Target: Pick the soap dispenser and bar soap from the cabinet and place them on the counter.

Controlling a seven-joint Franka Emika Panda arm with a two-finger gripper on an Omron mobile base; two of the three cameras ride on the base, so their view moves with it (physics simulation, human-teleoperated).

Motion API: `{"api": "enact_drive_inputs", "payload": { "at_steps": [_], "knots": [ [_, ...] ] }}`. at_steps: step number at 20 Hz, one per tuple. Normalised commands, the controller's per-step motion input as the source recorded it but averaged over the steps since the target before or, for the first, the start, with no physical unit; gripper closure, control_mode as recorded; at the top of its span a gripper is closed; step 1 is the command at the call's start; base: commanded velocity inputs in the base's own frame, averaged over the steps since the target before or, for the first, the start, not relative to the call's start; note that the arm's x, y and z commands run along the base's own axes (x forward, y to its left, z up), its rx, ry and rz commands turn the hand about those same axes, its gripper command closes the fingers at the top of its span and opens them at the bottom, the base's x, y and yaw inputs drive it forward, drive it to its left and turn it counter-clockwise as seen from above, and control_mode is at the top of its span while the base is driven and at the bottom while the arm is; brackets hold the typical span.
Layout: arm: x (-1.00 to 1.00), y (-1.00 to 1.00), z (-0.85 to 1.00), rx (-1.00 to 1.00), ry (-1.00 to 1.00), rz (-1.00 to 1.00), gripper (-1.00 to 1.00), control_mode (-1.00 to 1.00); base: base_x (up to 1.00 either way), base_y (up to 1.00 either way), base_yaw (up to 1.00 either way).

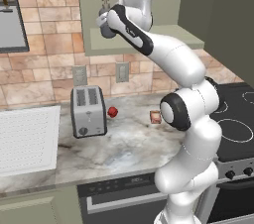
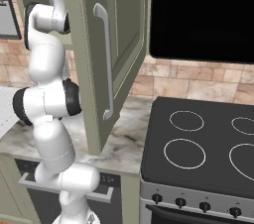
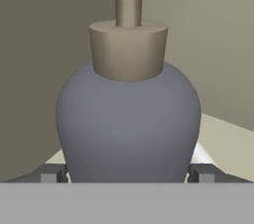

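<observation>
Grey-beige marbled stone counter (image 1: 124, 143), reddish-pink bar soap (image 1: 155, 116) already there | sage-green wall cabinet (image 1: 149, 39): dark grey-blue rounded soap dispenser (image 3: 128, 124) on shelf, between wide-spread jaws of gripper (image 3: 128, 172), ungripped | step: grasping dispenser | next: close, lift out.

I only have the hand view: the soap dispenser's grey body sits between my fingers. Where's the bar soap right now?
Observer: The bar soap lies on the counter, right of the toaster and a small red ball.
Operator: And is the dispenser in the cabinet or out of it?
Observer: In it. The soap dispenser stands on the bottom shelf of the cabinet, above the toaster, with the arm reaching up to it.
Operator: Is the door out of my way?
Observer: The right base view shows the cabinet door swung open, on the arm's right.
</observation>
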Motion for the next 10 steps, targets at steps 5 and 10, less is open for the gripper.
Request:
{"api": "enact_drive_inputs", "payload": {
  "at_steps": [5, 10],
  "knots": [
    [0.0, 0.0, -0.02, 0.0, 0.0, 0.0, 1.0, -1.0, 0.0, 0.0, 0.0],
    [-0.05, -0.06, 0.03, 0.04, 0.0, 0.0, 1.0, -1.0, 0.0, 0.0, 0.0]
  ]
}}
